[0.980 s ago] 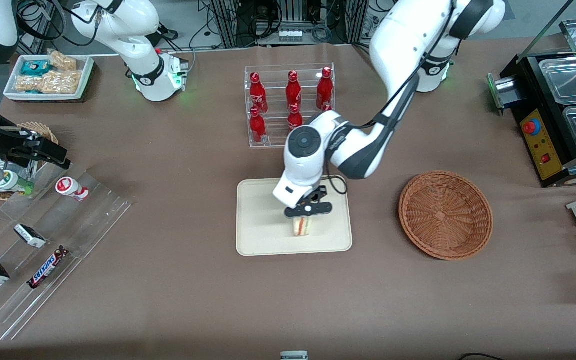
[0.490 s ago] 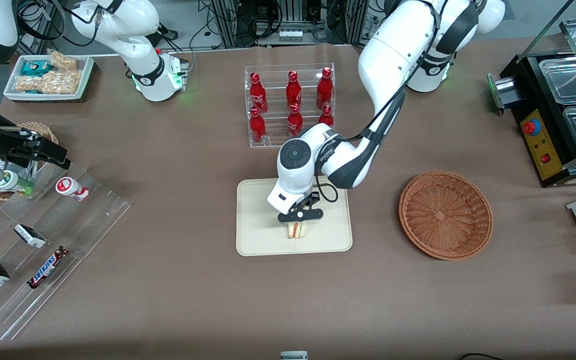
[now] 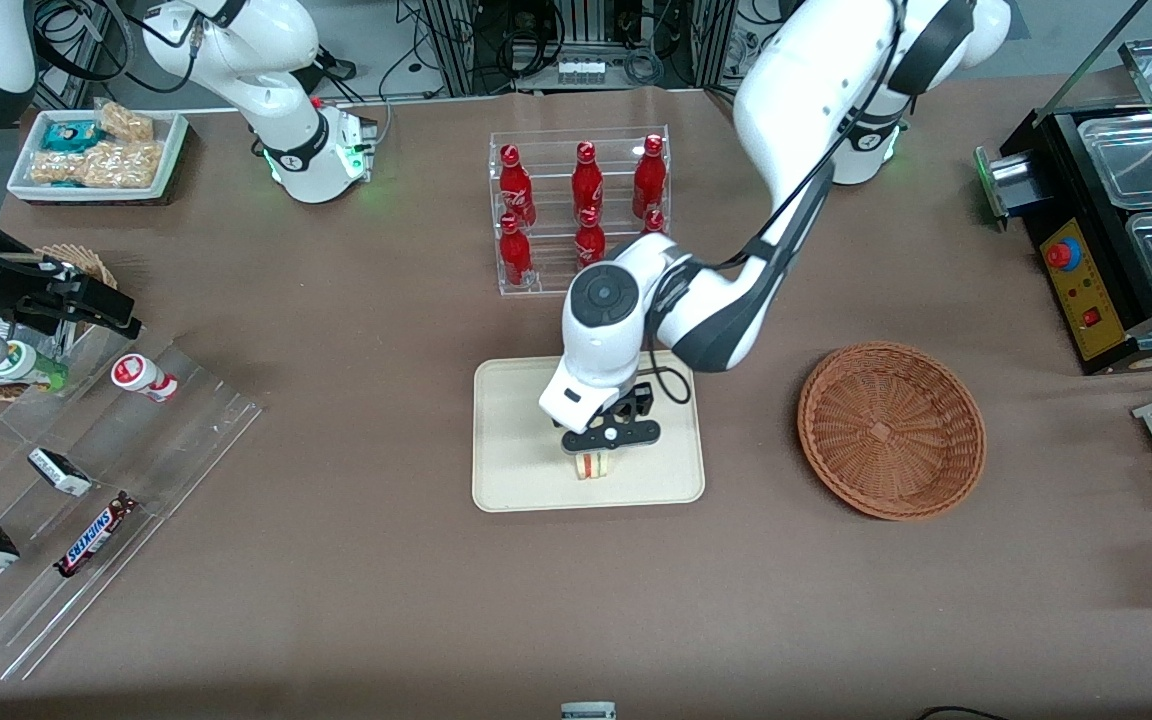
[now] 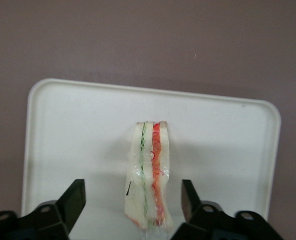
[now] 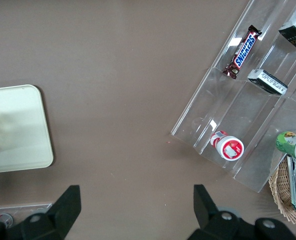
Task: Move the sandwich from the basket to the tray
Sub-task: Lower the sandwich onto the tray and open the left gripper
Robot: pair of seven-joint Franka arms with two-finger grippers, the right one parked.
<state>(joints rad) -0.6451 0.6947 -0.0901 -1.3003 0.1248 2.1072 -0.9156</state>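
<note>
The sandwich [image 4: 149, 175] stands on its edge on the tray [image 3: 516, 480], in the middle of the tray, and the basket [image 3: 891, 430] sits well apart from the tray, toward the working arm's end of the bench [image 3: 336, 600]. The pincer [image 3: 604, 440] hangs just above the sandwich, released: the wrist view shows its fingers [image 4: 72, 200] spread wide, with clear gaps to the bread on both sides.

The step in hand looks like the retreat after the drop. It is best done as a straight lift off the tray, fingers held spread, so neither pad clips the upright wedge and tips it over.

Against the picture half a second ago, the arm's wrist has shifted slightly toward the basket and the pincer no longer clamps the sandwich, which has stayed on the tray.
</note>
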